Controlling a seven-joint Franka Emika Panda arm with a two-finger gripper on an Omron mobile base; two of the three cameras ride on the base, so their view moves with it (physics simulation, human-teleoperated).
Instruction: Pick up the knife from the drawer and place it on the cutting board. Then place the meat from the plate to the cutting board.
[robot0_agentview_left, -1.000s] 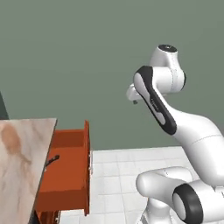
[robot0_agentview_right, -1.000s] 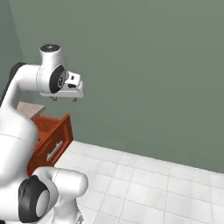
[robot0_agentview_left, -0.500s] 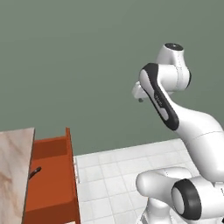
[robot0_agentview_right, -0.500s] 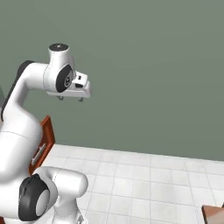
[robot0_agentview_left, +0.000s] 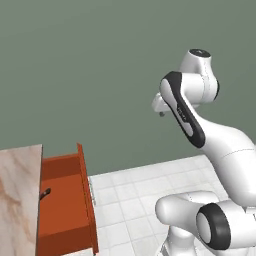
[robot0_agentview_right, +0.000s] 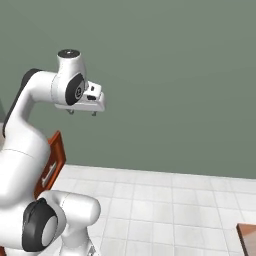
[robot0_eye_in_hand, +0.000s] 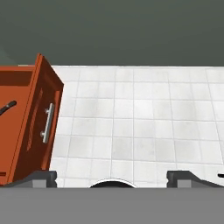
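1. At the far left of the left base view lay a marbled bench (robot0_agentview_left: 17, 195) top, pale with brown veining.
2. Just right of it, the orange-red drawer (robot0_agentview_left: 62, 210) stood pulled out, its low walls and flat bottom in view.
3. A short dark handle, seemingly of the knife (robot0_agentview_left: 45, 193), poked out from the bench edge over the drawer's bottom (the blade was hidden there); in the hand view the same dark piece lay at the left edge inside the drawer.
4. A metal bar handle (robot0_eye_in_hand: 47, 122) ran along the drawer's front in the hand view.
5. Right of the drawer stretched a white tiled floor (robot0_agentview_left: 145, 185) below a grey-green wall.
6. The end effector (robot0_agentview_right: 81, 113) hung high before the wall, well apart from the drawer, its 2 fingertips (robot0_eye_in_hand: 41, 178) spread wide with nothing between them.
7. At the lower right corner of the right base view, a brown corner showed; I could not tell what it was.
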